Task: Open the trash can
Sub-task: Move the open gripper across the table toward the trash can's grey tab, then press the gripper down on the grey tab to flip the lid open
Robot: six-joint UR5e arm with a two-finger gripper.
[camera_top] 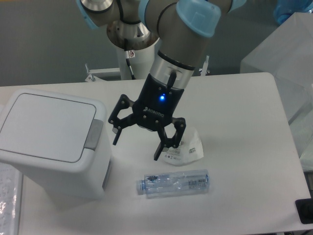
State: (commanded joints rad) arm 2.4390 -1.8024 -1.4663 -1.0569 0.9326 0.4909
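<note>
white trash can (49,139) with grey tab, black gripper (137,150) glowing blue, white table (244,147)

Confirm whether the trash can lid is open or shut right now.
Shut. The trash can lid lies flat and flush on the rim; the open gripper is beside it, not touching.
</note>
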